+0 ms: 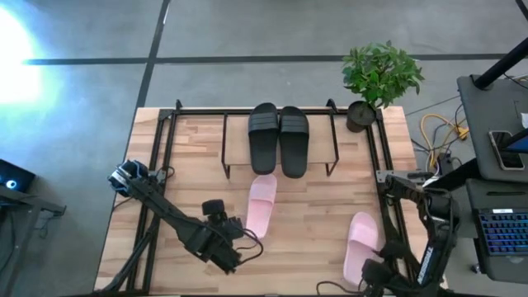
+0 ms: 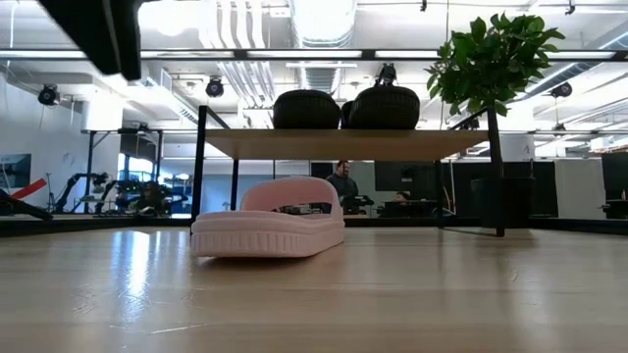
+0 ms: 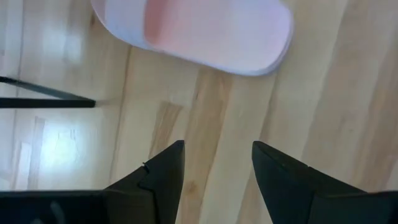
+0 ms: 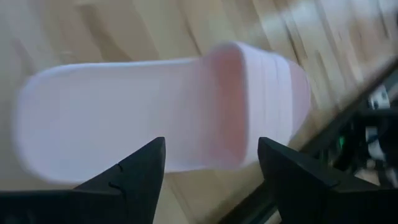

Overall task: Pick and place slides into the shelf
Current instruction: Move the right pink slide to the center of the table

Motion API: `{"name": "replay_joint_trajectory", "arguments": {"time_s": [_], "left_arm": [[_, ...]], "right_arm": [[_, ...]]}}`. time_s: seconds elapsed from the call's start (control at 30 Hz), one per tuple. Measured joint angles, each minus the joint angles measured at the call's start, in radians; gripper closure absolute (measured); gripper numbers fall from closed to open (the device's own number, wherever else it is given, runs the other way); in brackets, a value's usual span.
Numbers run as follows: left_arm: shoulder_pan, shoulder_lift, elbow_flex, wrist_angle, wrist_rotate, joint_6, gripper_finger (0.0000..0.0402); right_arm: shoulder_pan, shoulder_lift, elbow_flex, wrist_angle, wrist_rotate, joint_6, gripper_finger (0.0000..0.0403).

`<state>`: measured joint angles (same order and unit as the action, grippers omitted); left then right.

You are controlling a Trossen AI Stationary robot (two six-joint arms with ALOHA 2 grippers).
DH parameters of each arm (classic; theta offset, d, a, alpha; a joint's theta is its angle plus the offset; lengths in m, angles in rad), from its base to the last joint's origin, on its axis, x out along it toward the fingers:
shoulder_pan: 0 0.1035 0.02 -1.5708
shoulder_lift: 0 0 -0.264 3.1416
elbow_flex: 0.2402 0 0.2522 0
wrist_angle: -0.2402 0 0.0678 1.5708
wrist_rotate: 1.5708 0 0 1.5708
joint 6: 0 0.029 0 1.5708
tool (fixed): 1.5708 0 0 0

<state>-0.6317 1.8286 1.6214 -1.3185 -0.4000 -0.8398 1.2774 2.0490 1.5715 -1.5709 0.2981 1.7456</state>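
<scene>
potted plant (image 1: pixel 378 78) at table's far right corner | keyboard (image 1: pixel 503 233) right of table | person (image 2: pixel 342 184) in room behind

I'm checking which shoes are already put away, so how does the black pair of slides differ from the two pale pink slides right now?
The black pair of slides sits side by side on the shelf's light wood board; the pale pink slides lie apart on the wooden table, one just in front of the shelf, the other near the right gripper. Black is dark, pink pale. All are open-toe, wide-strapped slides, with toes pointing away from the arms.
</scene>
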Motion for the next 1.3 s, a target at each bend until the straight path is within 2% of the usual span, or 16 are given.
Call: {"name": "replay_joint_trajectory", "arguments": {"time_s": [0.2,0.53,0.77,1.0,1.2,1.3], "left_arm": [[-0.006,0.000,-0.023,0.000,0.000,0.009,0.0228],[-0.003,-0.019,-0.023,-0.001,0.000,0.009,0.0228],[0.004,-0.031,-0.023,-0.001,0.000,0.007,0.0228],[0.006,-0.031,-0.023,0.000,-0.001,-0.054,0.0228],[0.007,-0.031,-0.024,-0.001,-0.001,-0.116,0.0228],[0.007,-0.031,-0.028,-0.009,-0.001,-0.165,0.0228]], "right_arm": [[-0.032,0.007,-0.063,-0.001,-0.095,0.097,0.0149],[-0.083,-0.039,-0.220,0.007,-0.096,0.087,0.0151],[-0.107,-0.180,-0.440,0.219,-0.097,0.041,0.0168],[-0.116,-0.279,-0.606,0.274,-0.092,0.012,0.0236],[-0.144,-0.326,-0.682,0.309,-0.068,-0.098,0.0329],[-0.172,-0.341,-0.684,0.332,-0.009,-0.153,0.0380]]}}
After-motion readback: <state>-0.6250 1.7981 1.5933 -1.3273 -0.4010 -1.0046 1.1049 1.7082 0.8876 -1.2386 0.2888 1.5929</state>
